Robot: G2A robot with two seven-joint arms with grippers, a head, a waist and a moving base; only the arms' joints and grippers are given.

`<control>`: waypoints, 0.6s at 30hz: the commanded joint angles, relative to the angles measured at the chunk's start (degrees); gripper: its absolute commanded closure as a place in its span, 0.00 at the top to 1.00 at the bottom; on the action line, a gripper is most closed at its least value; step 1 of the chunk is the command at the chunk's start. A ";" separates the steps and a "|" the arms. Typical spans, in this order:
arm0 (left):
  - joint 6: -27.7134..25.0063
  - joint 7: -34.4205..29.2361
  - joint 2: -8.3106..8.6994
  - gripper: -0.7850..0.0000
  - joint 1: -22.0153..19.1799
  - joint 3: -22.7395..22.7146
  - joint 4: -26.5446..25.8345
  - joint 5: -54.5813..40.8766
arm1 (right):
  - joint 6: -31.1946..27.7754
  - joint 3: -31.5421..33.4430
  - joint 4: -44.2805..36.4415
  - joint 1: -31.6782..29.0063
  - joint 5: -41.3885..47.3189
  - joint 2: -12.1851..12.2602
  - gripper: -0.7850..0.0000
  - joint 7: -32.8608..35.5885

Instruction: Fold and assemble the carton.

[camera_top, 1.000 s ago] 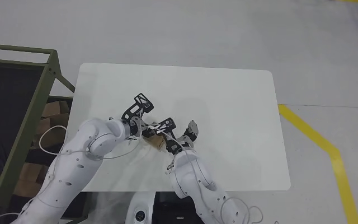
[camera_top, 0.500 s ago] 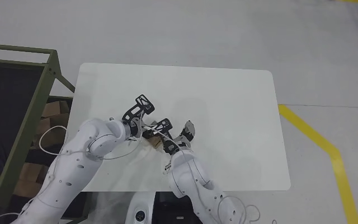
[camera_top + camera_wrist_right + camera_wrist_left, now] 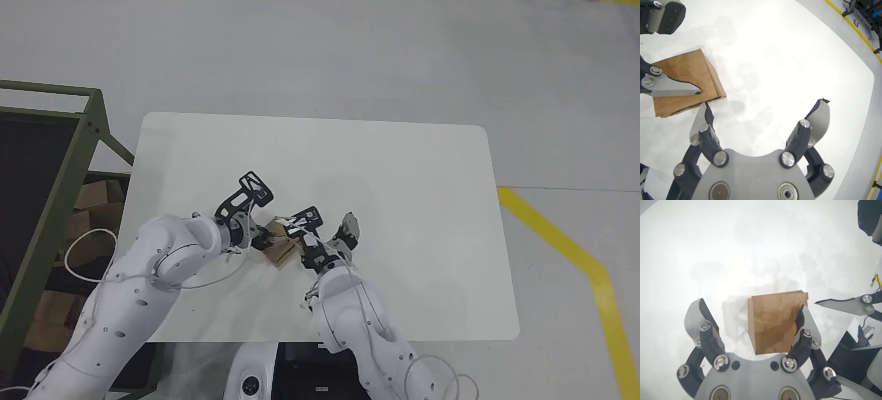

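Note:
A small brown carton (image 3: 280, 252) lies on the white table (image 3: 400, 170) left of its centre. Its top face is stained (image 3: 776, 321), and layered flap edges show at one end (image 3: 685, 75). My left gripper (image 3: 751, 304) is open and straddles the carton. One of its fingers (image 3: 804, 317) hovers over the carton's top and the other stands apart over the table. In the top view the left gripper (image 3: 262, 212) is just left of my right gripper (image 3: 323, 225). The right gripper (image 3: 762, 102) is open beside the carton, one fingertip (image 3: 705, 108) at its flap edge.
An olive metal-framed bin (image 3: 90, 130) holding cardboard pieces (image 3: 95, 205) stands left of the table. A yellow floor line (image 3: 560, 240) runs on the right. Bare tabletop stretches behind and to the right of the grippers.
My right gripper has shifted slightly to the right along the carton's end. The left gripper and the carton have barely moved.

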 commanded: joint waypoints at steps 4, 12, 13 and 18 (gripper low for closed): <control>-1.91 0.50 0.41 1.00 2.17 -1.83 -1.09 0.30 | -0.11 -0.03 -0.06 -0.04 -0.06 0.10 1.00 0.07; -3.50 1.13 0.80 1.00 4.44 -3.19 -2.85 2.25 | 0.16 -0.13 0.02 0.08 -0.10 0.09 1.00 0.29; -3.57 1.19 0.81 1.00 4.51 -3.28 -2.83 2.25 | 0.16 -0.09 -0.04 0.07 -0.07 0.08 1.00 0.32; -3.64 0.61 0.79 1.00 4.19 -2.62 -2.40 3.14 | 0.06 0.15 -0.34 -0.15 0.06 0.11 1.00 0.27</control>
